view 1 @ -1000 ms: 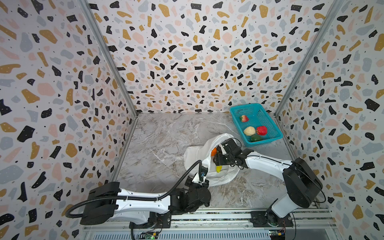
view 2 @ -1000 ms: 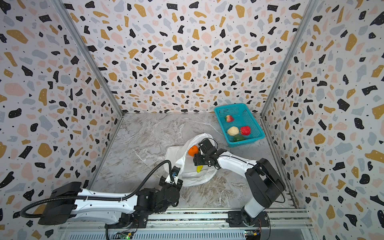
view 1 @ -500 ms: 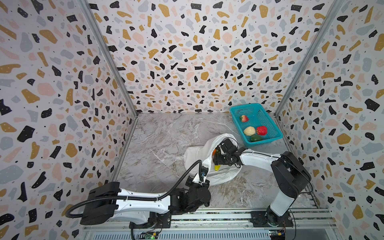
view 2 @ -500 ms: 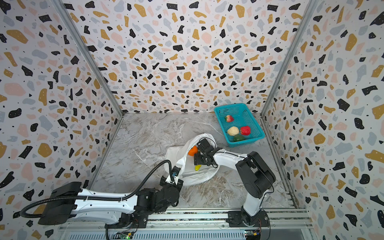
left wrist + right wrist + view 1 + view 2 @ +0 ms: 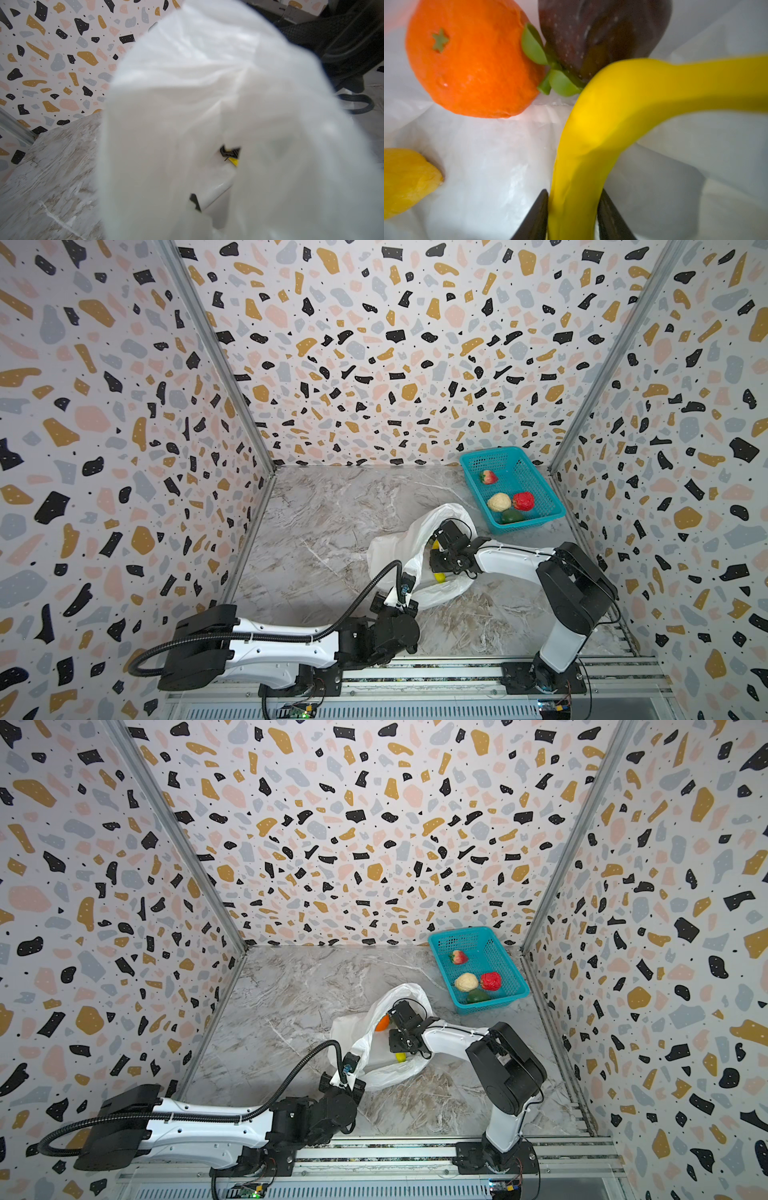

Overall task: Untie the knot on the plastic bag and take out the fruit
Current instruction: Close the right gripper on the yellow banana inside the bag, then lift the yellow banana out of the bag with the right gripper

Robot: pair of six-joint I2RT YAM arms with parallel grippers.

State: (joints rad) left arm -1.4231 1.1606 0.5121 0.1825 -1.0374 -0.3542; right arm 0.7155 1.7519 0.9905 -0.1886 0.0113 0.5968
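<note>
Marble tabletop [image 5: 332, 506]; plastic bag [image 5: 386, 547] is pinched at its rim by left claw [image 5: 409, 593]; banana [image 5: 591, 116] is grasped by right claw [image 5: 574, 192], best withdrawn slowly, clear of the film.

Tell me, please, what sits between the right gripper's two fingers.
The yellow banana: the right wrist view shows it clasped between the right gripper's dark fingers, inside the plastic bag.

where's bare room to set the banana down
Basket: its far right corner beside the pinkish fruit is bare; the near end is crowded with beige fruit, red fruit and green fruit. Table: bare marble between the plastic bag and the left wall.
</note>
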